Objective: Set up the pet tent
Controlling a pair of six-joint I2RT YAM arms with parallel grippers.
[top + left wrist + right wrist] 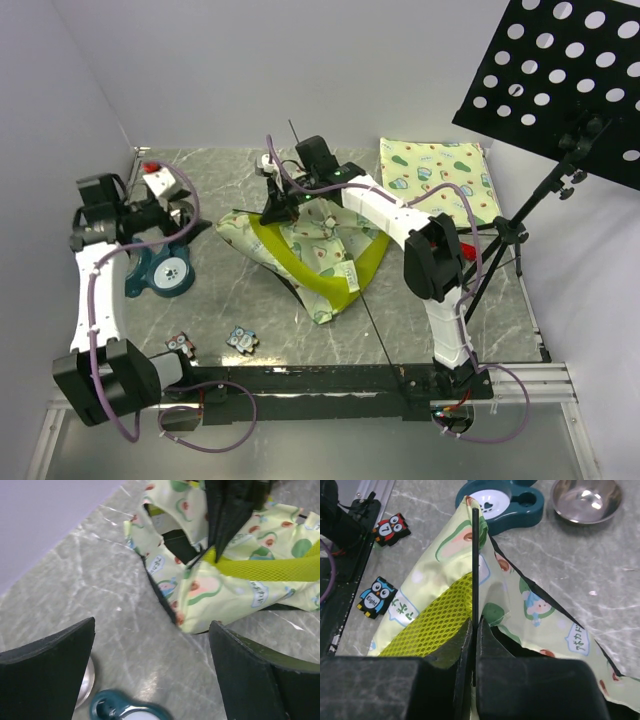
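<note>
Fabric of the pet tent lay collapsed in the middle of the tabletop. Right fingers were clamped together on its thin black pole, probably to flex it and raise the dome. Left fingers stood wide apart left of the tent, likely ready to steady the cloth.

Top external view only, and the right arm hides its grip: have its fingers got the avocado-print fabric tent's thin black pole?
Observer: Yes, the right fingers are shut on the thin black pole.
Operator: Where does it run?
Observer: Along the avocado-print fabric tent to its corner facing the teal plastic pet feeder.
Operator: And the other side?
Observer: The left fingers are open and empty, with the tent's edge ahead of them.
</note>
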